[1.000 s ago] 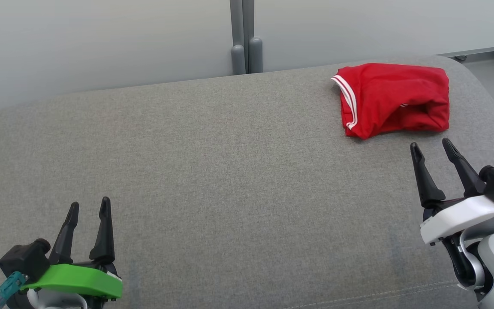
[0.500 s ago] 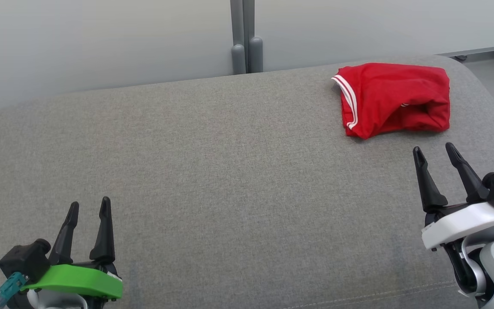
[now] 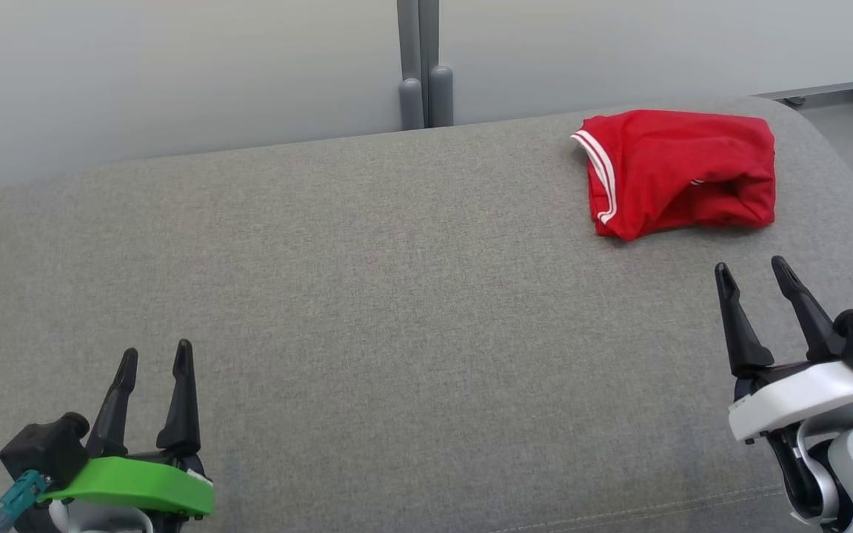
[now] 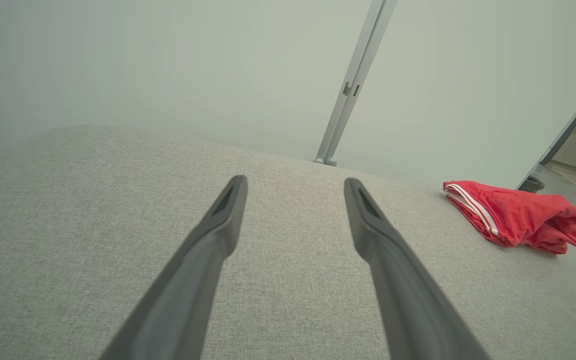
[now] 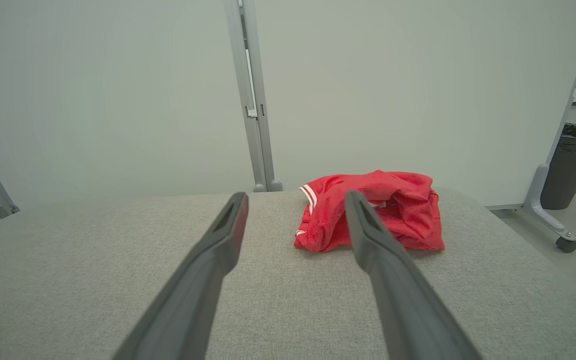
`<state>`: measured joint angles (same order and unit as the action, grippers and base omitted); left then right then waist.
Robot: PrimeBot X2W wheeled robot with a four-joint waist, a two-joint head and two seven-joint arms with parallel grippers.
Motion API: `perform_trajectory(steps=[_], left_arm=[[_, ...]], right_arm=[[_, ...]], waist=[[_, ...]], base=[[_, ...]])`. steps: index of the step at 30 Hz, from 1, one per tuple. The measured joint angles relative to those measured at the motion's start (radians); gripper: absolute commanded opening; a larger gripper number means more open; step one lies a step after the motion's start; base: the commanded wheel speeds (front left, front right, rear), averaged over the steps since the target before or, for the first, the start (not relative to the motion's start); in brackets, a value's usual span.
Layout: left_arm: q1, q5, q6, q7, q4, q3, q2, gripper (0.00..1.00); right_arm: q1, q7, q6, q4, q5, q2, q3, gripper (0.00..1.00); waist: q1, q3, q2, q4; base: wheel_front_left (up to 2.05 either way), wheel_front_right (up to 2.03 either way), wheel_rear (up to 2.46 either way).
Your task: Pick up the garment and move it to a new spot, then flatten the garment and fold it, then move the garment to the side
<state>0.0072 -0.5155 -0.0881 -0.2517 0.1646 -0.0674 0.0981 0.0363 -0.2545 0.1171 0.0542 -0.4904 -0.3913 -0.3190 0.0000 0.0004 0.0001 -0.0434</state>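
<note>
The garment (image 3: pixel 682 172) is a red piece with white stripes, folded into a compact bundle at the far right of the grey cushioned surface (image 3: pixel 367 296). It also lies at the right in the left wrist view (image 4: pixel 515 216) and straight ahead in the right wrist view (image 5: pixel 373 210). My right gripper (image 3: pixel 751 270) stands open just short of the bundle, apart from it, with nothing between its fingers. My left gripper (image 3: pixel 155 357) is open and empty at the near left, far from the garment.
A pale panel wall with a grey post (image 3: pixel 420 63) runs behind the surface. The surface's rounded right end drops to the floor (image 3: pixel 852 137). A dark bin (image 5: pixel 570 165) and a wheeled stand foot (image 5: pixel 550 220) are off to the right.
My right gripper has drawn back slightly toward me, away from the garment. The garment and left gripper are unmoved.
</note>
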Motion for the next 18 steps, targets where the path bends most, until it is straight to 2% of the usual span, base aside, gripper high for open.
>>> perform_trajectory(steps=[4, 5, 11, 18], left_arm=[[0.001, 0.001, -0.001, 0.000, 0.000, 0.000, -0.006, 1.00], [0.002, 0.001, -0.001, 0.000, 0.000, -0.001, -0.008, 0.00], [0.019, -0.004, -0.004, 0.005, 0.047, -0.005, -0.026, 0.00], [0.018, -0.060, -0.004, 0.034, 0.055, 0.007, -0.026, 0.00]], right_arm=[[-0.007, 0.000, -0.001, -0.002, 0.005, 0.002, 0.008, 1.00], [-0.007, 0.000, -0.002, -0.003, 0.007, 0.002, 0.011, 0.00], [-0.039, 0.002, -0.002, 0.028, 0.002, 0.049, -0.002, 0.00], [-0.046, 0.012, -0.012, 0.026, -0.061, 0.057, 0.012, 0.00]], waist=[[0.0000, 0.000, 0.0000, 0.000], [0.0000, 0.000, 0.0000, 0.000], [0.0000, 0.000, 0.0000, 0.000], [0.0000, 0.000, 0.0000, 0.004]], base=[[0.00, 0.00, 0.00], [0.00, 0.00, 0.00], [0.00, 0.00, 0.00], [0.00, 0.00, 0.00]])
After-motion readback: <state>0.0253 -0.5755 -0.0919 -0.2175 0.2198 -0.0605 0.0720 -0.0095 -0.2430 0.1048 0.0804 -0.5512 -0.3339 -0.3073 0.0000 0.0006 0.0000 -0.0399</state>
